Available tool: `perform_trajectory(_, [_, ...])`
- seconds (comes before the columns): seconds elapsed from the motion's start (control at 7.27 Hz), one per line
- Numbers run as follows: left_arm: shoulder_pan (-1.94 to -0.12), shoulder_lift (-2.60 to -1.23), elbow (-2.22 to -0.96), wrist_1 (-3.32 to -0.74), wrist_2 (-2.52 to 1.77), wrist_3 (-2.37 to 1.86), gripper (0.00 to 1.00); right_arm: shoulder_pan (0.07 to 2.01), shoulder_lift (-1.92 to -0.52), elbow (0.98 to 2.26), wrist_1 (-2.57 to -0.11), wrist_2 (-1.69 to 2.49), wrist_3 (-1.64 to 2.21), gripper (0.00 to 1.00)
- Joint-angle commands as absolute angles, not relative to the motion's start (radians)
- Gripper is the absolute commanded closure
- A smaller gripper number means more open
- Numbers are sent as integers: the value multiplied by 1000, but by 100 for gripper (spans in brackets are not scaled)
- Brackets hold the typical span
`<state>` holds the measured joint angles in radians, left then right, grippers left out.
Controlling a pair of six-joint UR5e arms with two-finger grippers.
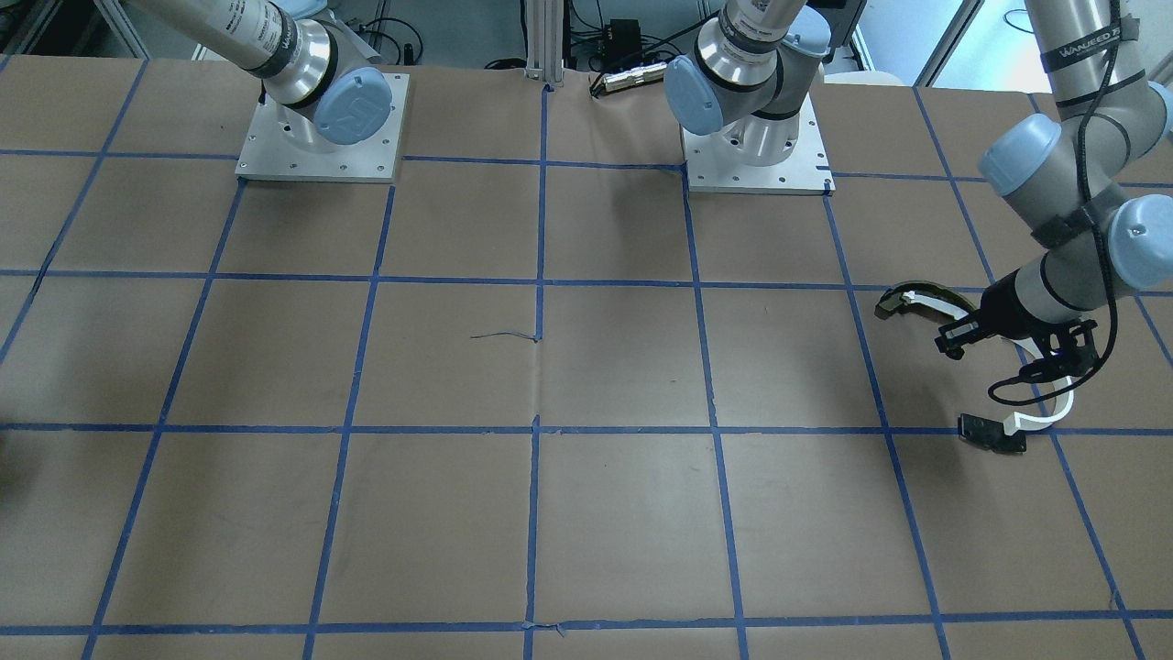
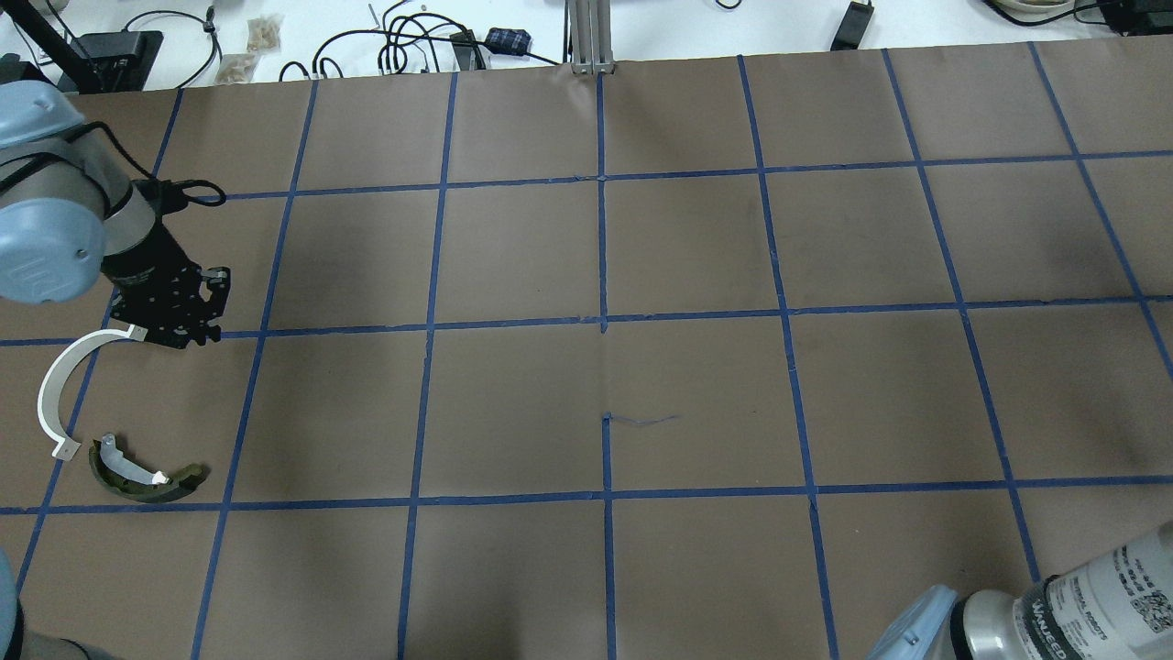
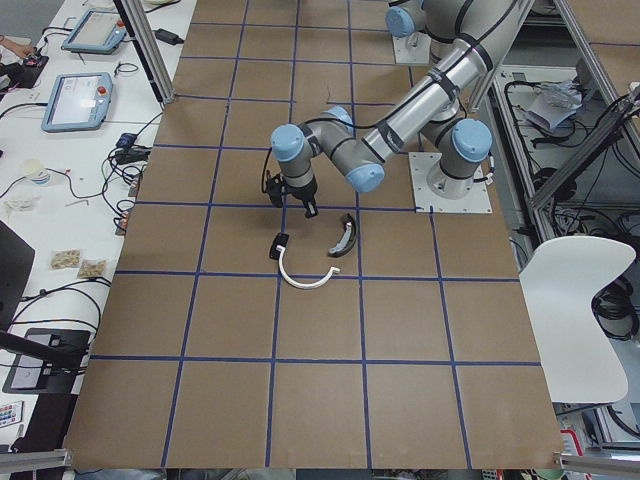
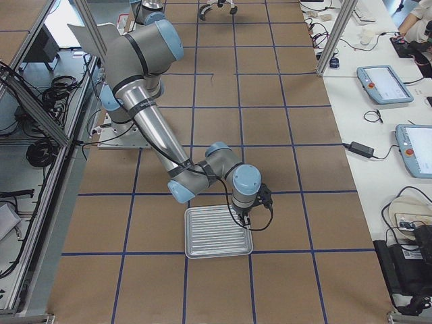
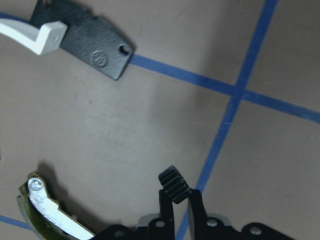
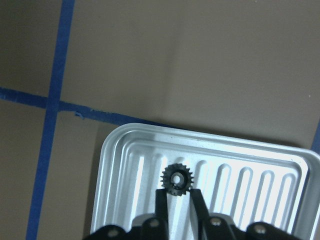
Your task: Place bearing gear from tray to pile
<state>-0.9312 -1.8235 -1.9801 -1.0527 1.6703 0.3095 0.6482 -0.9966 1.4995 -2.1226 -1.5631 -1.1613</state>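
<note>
The pile lies at the table's left end: a white arc strip (image 2: 55,385), an olive-and-white curved piece (image 2: 137,478) and a flat black bracket (image 5: 87,47). My left gripper (image 5: 180,192) hangs just above the paper between these parts, shut on a small black bearing gear (image 5: 173,184) seen edge-on. At the other end of the table, a ribbed silver tray (image 6: 250,175) lies under my right gripper (image 6: 179,192). That gripper is shut on a second black toothed gear (image 6: 177,179), above the tray's left part.
Brown paper with a blue tape grid covers the table (image 2: 605,367). Both arm bases (image 1: 321,137) stand on plates at the robot's edge. Cables and small boxes (image 2: 412,46) line the far edge. Desks with tablets (image 4: 385,81) stand beyond it.
</note>
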Motion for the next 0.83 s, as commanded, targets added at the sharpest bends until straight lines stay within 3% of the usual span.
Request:
perform_trajectory(0.0, [-867,-1823,-2074,-890,1675,368,100,653,-1031,1508,-2115,-1552,-1151,74])
perform_trajectory(0.14, [-867,-1824,-2068,-891,1674,371,100,667,-1048,1509,-2105,-1548,-1128,74])
perform_trajectory(0.28, [-868,-1831,-2071,-891,1669,371,64,695,-1061,1511,-2103,-1552,-1115,74])
perform_trajectory(0.55, [-880,-1827,-2075,-893,1664,370,14,738,-1107,1513,-2064,-1551,-1071,74])
perform_trajectory(0.69, [-890,-1822,-2068,-896,1660,370,0,780,-1138,1511,-2012,-1554,-1005,74])
